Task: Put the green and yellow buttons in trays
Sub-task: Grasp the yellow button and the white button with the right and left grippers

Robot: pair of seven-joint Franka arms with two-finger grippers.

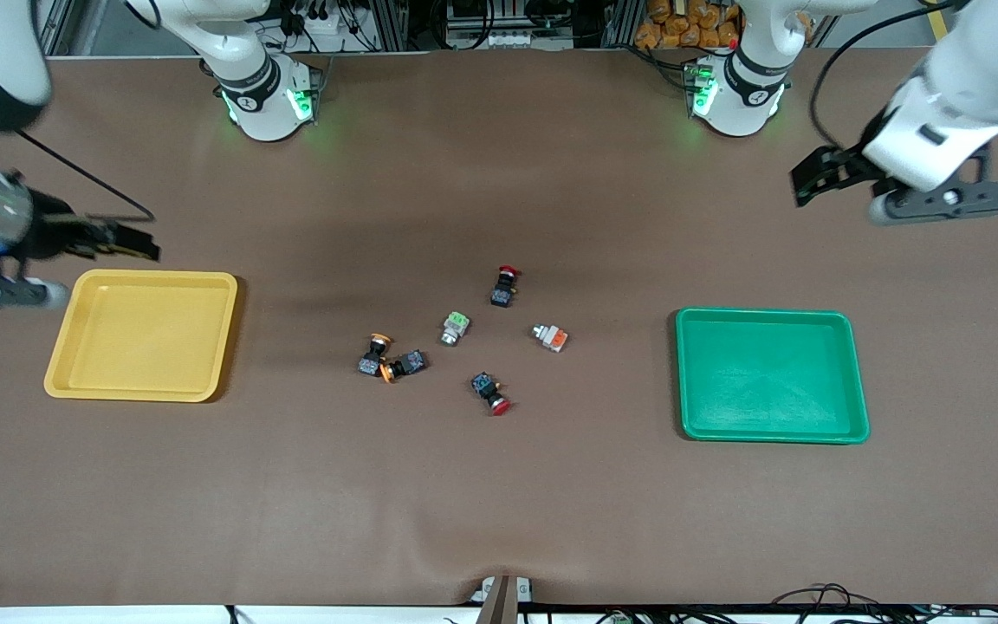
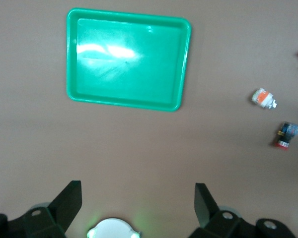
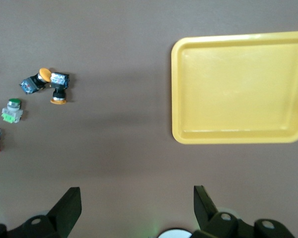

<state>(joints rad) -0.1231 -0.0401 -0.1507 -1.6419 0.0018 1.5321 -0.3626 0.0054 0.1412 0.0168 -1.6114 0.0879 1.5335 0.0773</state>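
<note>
The yellow tray (image 1: 152,276) lies toward the right arm's end and the green tray (image 1: 763,314) toward the left arm's end; both hold nothing. In the middle lie two black switches with orange-yellow caps (image 1: 373,355) (image 1: 402,366), touching, a white switch with a pale green block (image 1: 456,328) and a white switch with an orange block (image 1: 551,336). My left gripper (image 1: 811,178) (image 2: 137,191) is open and empty, up over bare table between the green tray (image 2: 129,59) and its base. My right gripper (image 1: 131,241) (image 3: 136,191) is open and empty, over the table just by the yellow tray (image 3: 241,89).
Two black switches with red caps lie among the others, one (image 1: 505,286) farther from the front camera, one (image 1: 490,393) nearer. The brown mat lies flat. The two arm bases (image 1: 269,95) (image 1: 737,91) stand along the table's back edge.
</note>
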